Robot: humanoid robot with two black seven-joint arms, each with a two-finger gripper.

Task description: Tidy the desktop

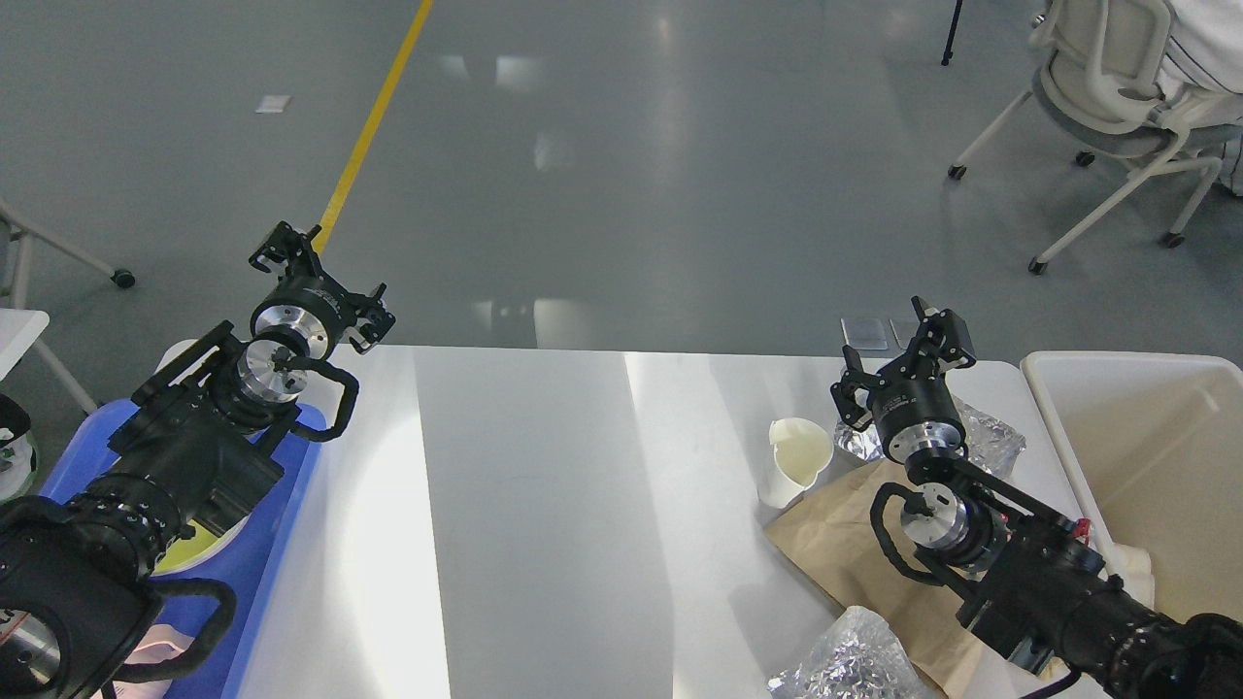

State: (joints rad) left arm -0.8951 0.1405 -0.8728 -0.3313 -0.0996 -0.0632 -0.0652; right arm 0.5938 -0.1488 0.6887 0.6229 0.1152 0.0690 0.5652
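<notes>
The white desktop (544, 505) fills the lower middle of the head view. On its right part a white paper cup (796, 458) leans on a brown paper bag (845, 568), with crumpled foil (986, 439) behind the bag and more foil (850, 660) at the front edge. My right gripper (898, 361) hangs open and empty above the far right corner, over the foil. Just past the far left corner, my left gripper (325, 280) is open and empty too.
A blue tray (257, 553) holding a yellow-green plate (189, 553) lies under my left arm. An off-white tub (1146, 456) stands off the right end. A white wheeled chair (1117, 87) is on the grey floor at far right.
</notes>
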